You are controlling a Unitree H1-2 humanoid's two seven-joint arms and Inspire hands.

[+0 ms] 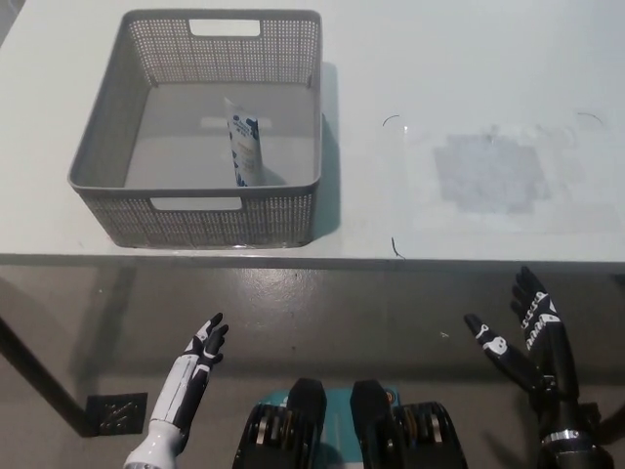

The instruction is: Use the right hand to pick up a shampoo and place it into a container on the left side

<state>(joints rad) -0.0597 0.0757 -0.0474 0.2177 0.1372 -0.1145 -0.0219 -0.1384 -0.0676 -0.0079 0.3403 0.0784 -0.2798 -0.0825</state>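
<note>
The shampoo is a white tube with blue print on it, lying inside the grey perforated basket near the front-right part, pointing toward the front wall. The basket sits on the white table, left side. The tube is well apart from both hands. The black right hand hangs below the table edge at lower right, fingers spread and holding nothing. The white left hand rests at lower left, fingers loosely apart and empty too.
</note>
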